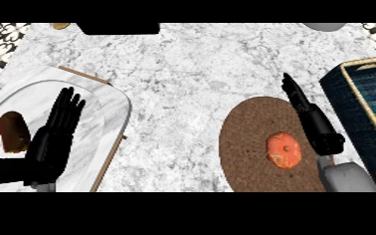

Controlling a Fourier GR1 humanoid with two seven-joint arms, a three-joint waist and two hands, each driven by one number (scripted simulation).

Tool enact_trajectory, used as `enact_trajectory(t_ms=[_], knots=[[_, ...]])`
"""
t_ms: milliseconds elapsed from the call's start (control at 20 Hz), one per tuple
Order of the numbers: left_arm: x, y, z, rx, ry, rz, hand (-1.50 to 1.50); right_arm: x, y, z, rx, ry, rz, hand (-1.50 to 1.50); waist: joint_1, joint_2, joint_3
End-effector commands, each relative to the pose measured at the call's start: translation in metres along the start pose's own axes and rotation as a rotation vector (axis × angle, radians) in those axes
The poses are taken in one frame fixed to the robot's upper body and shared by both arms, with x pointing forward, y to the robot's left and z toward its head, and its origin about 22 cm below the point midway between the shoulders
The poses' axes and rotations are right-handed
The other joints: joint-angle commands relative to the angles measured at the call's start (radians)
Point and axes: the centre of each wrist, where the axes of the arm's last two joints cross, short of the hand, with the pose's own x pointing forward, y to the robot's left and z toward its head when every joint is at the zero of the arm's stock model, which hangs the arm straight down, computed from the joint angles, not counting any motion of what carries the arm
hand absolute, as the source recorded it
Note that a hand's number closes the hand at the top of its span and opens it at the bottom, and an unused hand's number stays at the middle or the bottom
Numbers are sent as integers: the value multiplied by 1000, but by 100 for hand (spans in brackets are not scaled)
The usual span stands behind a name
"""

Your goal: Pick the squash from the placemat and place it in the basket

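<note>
While apparently clear of the squash (283,150), right hand (312,117), fingers straight, at placemat (246,144) edge.

A white-grey marble counter (191,79) fills the view, with patterned tiling (9,35) at its upper-left corner.

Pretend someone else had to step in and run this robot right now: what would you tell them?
Left robot hand: open, fingers up, resting at the view's left over the marble tray. Holds nothing.
Right robot hand: open, fingers straight, at the brown placemat's right edge, just right of the squash. Holds nothing.
Squash: orange, lying on the placemat.
Basket: dark blue, at the right edge, beside the placemat.
Done: nothing yet.
Left: grasp the squash, lift it, set it in the basket.
</note>
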Motion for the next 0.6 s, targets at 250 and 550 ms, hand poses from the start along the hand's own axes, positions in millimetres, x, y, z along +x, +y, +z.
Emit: enact_trajectory(t_ms=[250, 550], knots=[[9, 36, -25, 64, 158, -347, 0, -15, -40, 22, -237, -355, -489, 150, -67, -17, -4], [7, 14, -44, 25, 246, -354, 0, 18, 38, 33, -368, -757, -279, -150, -47, -32, -16]])
